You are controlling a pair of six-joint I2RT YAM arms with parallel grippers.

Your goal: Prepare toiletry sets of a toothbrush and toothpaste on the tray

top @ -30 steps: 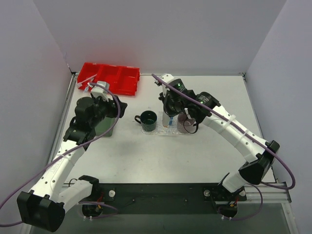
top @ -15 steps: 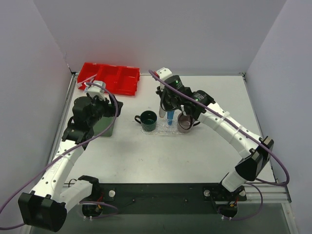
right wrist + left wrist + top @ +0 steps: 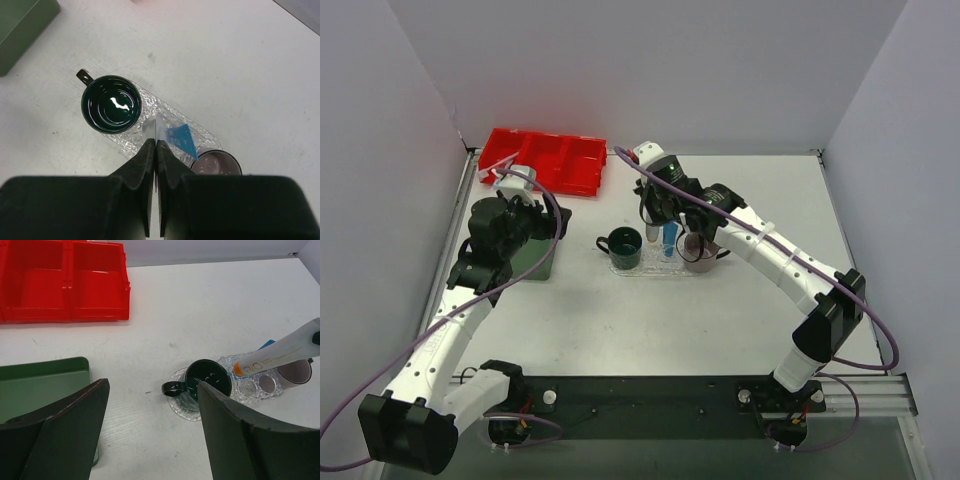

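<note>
The clear bumpy tray (image 3: 655,268) (image 3: 207,136) (image 3: 250,389) lies mid-table. A blue toothpaste (image 3: 668,238) (image 3: 181,140) rests on it beside the brownish mug. Just above the tray, between the two mugs, my right gripper (image 3: 655,215) (image 3: 156,142) is shut on a white-grey toothpaste (image 3: 277,354) (image 3: 152,127), which hangs tilted. My left gripper (image 3: 545,215) (image 3: 152,385) is open and empty over the dark green tray's (image 3: 40,385) right edge. Thin pale sticks, apparently a toothbrush (image 3: 496,168), show at the red bin's left end.
A dark green mug (image 3: 624,246) (image 3: 111,104) stands on the tray's left end and a brownish mug (image 3: 698,250) (image 3: 216,165) on its right end. The red three-compartment bin (image 3: 550,160) (image 3: 65,285) sits at the back left.
My right gripper has carried the white-grey toothpaste back and to the left, from near the brownish mug to over the tray's middle. The left arm shifted slightly.
</note>
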